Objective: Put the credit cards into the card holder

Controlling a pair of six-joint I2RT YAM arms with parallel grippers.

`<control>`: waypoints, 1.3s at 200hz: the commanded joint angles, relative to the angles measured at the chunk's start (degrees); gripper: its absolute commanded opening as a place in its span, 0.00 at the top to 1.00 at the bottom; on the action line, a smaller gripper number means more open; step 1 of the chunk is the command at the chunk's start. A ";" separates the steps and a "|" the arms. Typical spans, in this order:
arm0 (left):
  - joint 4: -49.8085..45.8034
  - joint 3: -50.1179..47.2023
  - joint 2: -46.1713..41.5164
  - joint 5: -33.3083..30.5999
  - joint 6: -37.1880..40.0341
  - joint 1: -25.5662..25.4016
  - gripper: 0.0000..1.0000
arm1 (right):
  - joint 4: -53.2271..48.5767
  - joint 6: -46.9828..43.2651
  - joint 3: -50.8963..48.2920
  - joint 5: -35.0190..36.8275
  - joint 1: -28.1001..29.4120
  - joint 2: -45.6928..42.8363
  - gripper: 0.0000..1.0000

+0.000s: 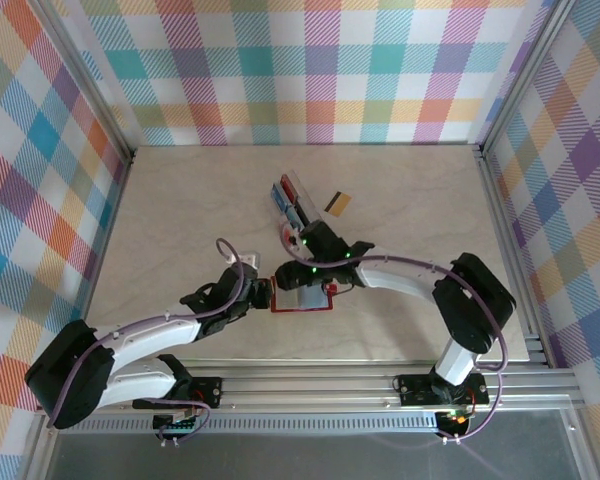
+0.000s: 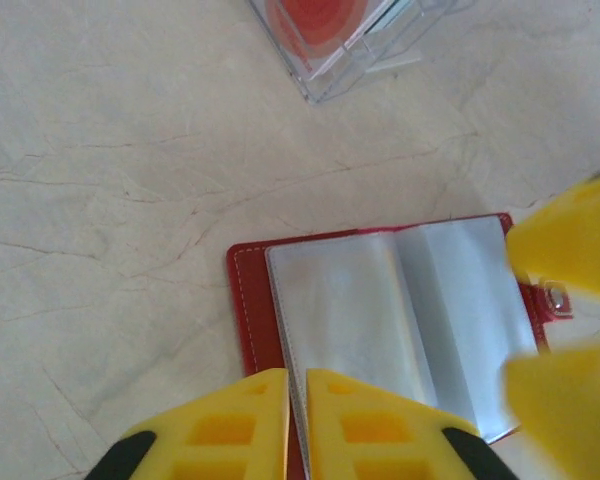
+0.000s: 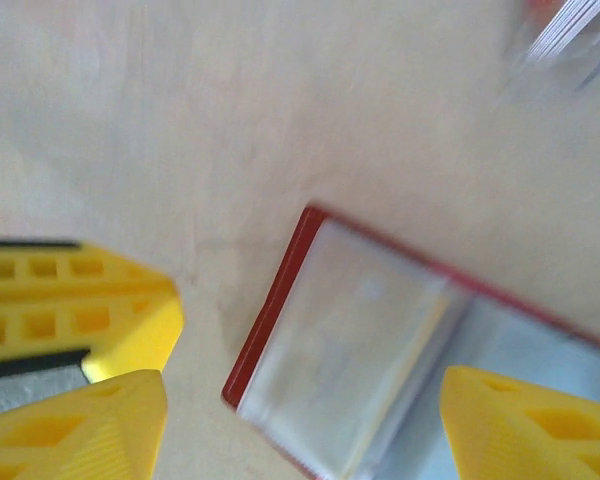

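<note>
The white-and-black left arm (image 1: 150, 335) stretches low from the left of the near edge of the beige marbled table (image 1: 180, 200) toward its middle. The left gripper (image 2: 298, 385) has its yellow fingers (image 2: 240, 425) set almost together, with only a thin slit between them. The right arm (image 1: 410, 275) rises from the right of the near edge, bends at the elbow and runs leftward to the table's middle, where the right gripper (image 3: 305, 385) points down with its yellow jaws wide apart, just beside the left gripper's tips.
</note>
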 commanded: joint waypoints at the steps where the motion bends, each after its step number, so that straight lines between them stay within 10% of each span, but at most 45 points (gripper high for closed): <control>1: 2.21 0.32 0.55 5.74 0.06 3.53 0.85 | -3.80 -2.71 5.33 2.23 -3.86 -1.80 0.25; 120: 11.18 22.70 27.87 30.74 -2.63 23.04 0.79 | -20.42 -20.10 49.35 1.91 -11.68 24.38 0.31; 260: 11.62 35.59 43.36 36.19 -3.16 26.20 0.77 | -33.84 -25.53 75.17 6.67 -13.36 42.90 0.32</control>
